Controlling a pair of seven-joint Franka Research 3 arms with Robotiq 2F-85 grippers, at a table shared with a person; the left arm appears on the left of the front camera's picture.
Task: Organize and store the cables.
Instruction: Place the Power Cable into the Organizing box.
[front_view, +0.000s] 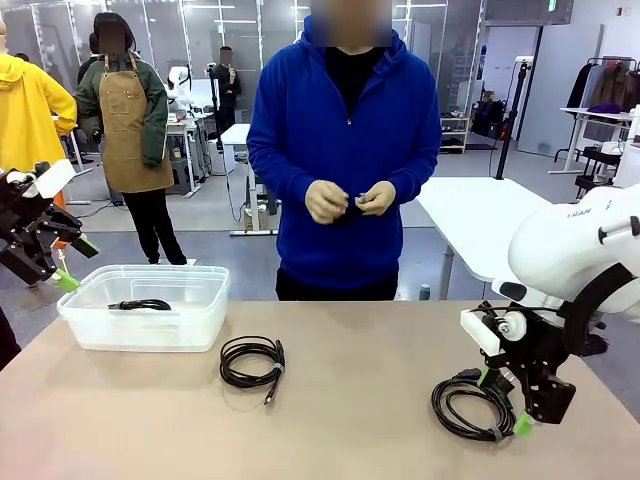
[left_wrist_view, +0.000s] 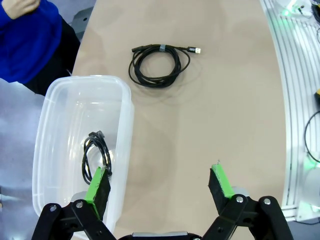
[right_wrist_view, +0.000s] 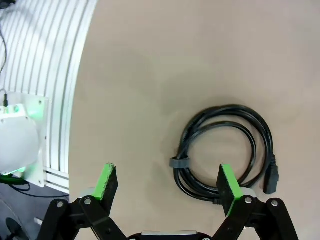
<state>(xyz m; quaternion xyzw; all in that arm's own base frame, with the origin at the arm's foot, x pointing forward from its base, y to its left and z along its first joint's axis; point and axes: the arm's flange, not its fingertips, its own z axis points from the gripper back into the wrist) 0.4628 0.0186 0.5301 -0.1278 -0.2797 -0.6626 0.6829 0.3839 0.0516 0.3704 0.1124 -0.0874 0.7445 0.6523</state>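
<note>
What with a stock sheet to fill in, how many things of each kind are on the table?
Clear plastic bin: 1
Coiled black cables: 3 (cable in the bin, middle cable, right-hand cable)
Total: 4

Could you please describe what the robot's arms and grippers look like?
The right arm is glossy white and rounded, with grey lettering. The left gripper and right gripper are black linkage frames with bright green finger pads.
</note>
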